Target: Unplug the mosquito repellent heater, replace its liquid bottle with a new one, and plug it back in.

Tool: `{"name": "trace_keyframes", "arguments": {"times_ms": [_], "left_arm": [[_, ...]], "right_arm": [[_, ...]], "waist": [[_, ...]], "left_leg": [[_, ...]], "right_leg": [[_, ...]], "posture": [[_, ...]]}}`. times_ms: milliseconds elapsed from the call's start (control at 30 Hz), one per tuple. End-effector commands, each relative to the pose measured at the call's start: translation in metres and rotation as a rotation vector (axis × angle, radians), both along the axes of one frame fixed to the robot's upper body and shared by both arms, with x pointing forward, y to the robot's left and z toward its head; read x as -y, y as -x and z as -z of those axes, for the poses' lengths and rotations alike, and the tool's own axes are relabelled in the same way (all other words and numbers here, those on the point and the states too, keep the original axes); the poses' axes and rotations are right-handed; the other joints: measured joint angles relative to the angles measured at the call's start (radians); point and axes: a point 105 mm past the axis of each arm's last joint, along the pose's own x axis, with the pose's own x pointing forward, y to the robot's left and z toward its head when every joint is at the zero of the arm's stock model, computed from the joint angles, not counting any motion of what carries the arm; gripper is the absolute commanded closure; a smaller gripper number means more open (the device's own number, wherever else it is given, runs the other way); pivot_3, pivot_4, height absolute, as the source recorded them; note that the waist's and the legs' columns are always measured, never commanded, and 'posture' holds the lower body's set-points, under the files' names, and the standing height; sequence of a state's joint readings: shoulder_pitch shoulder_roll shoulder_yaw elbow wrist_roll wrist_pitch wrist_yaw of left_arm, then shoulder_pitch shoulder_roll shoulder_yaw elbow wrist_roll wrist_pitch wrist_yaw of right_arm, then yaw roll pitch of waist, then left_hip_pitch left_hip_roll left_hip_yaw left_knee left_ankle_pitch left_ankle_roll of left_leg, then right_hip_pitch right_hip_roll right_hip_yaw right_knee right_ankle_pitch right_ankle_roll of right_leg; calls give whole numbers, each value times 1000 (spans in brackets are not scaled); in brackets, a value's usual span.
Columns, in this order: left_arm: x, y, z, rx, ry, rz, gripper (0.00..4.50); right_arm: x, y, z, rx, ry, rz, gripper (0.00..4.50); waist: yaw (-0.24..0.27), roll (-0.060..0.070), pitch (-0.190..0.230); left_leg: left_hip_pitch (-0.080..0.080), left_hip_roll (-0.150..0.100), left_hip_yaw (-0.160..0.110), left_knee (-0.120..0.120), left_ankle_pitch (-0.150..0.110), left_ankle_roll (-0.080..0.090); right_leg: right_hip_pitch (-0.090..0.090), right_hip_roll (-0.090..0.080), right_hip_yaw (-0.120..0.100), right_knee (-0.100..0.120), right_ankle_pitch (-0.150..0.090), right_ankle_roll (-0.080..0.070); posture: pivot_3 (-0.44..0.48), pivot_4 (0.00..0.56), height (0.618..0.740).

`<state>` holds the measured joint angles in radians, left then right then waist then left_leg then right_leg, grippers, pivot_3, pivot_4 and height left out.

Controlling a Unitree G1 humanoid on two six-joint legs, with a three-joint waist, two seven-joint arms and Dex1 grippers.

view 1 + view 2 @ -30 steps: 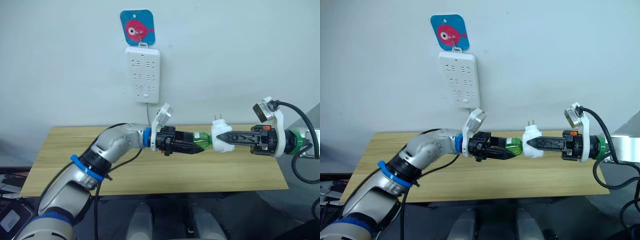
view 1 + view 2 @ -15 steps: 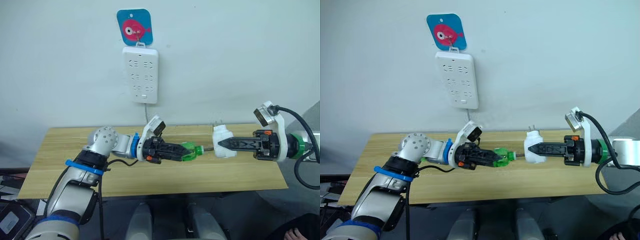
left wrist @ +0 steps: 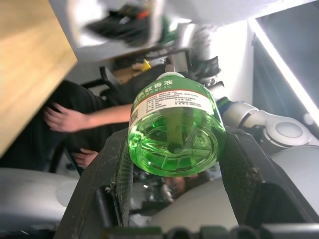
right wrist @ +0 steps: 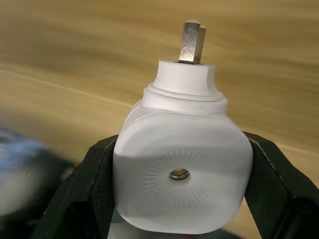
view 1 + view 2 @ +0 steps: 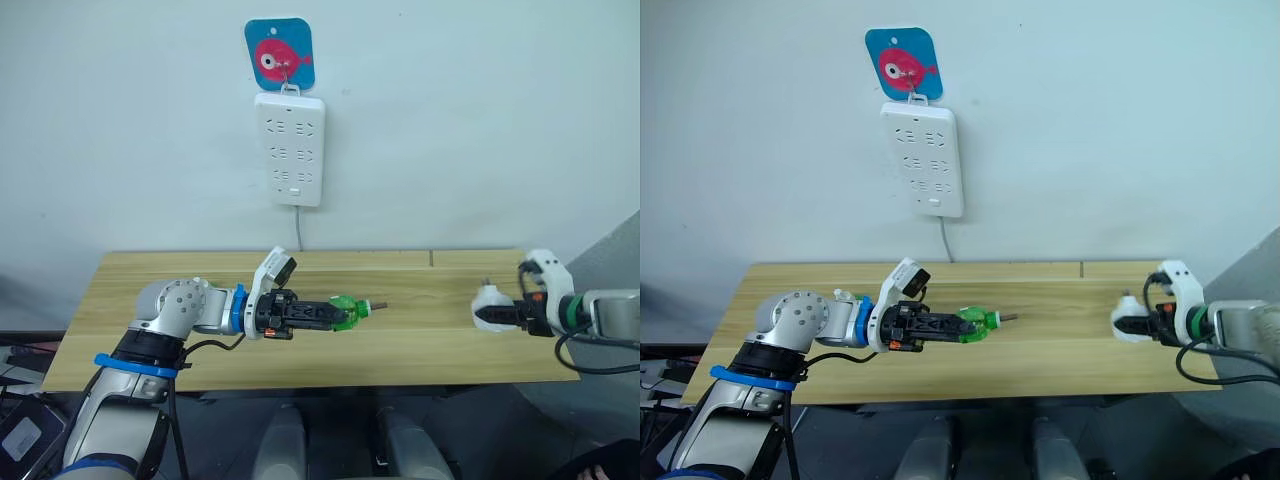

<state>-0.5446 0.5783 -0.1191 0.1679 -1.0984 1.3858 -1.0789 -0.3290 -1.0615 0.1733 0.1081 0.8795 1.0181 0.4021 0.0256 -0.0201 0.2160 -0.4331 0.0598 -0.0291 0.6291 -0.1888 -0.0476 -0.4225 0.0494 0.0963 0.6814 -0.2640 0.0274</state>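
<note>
Left claw (image 5: 335, 314) clenched on the green bottle (image 5: 346, 310), held sideways over the worktop (image 5: 420, 340) near its middle, wick end toward the right arm. Right claw (image 5: 490, 314) grips the heater (image 5: 486, 305) by its white body, low over the worktop's right end; prongs point toward the wall. Bottle and heater well apart, bare wood between. On the wall behind: white power strip (image 5: 290, 148) hanging under a blue fish hook (image 5: 279, 54), cord dropping behind the worktop. Left wrist view: a person's hand (image 3: 67, 119) beyond the worktop edge.
</note>
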Motion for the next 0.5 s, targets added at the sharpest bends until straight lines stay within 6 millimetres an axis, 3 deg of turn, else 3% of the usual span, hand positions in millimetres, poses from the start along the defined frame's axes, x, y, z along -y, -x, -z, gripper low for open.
{"name": "trace_keyframes", "arguments": {"times_ms": [33, 200, 500], "left_arm": [[5, 2, -4, 43, 20, 10, 2302], [4, 6, -4, 52, 21, 16, 2302], [3, 15, 2, 47, 14, 21, 2302]], "right_arm": [[15, -11, 13, 17, 144, -5, 1460], [27, -14, 28, -40, 179, 23, 1460], [30, -25, 35, -60, 170, 10, 1460]], "waist": [[0, 0, 0], [-1, 0, 0], [0, 0, 1]], "left_leg": [[0, 0, 1, 0, 0, 0], [0, 0, 1, 0, 0, 0], [1, 0, 1, 0, 0, 0]], "right_leg": [[0, 0, 0, 0, 0, 0], [0, 0, 1, 0, 0, 0], [0, 0, 1, 0, 0, 0]], "posture": [[200, 205, 740], [212, 217, 740], [221, 224, 740]]}}
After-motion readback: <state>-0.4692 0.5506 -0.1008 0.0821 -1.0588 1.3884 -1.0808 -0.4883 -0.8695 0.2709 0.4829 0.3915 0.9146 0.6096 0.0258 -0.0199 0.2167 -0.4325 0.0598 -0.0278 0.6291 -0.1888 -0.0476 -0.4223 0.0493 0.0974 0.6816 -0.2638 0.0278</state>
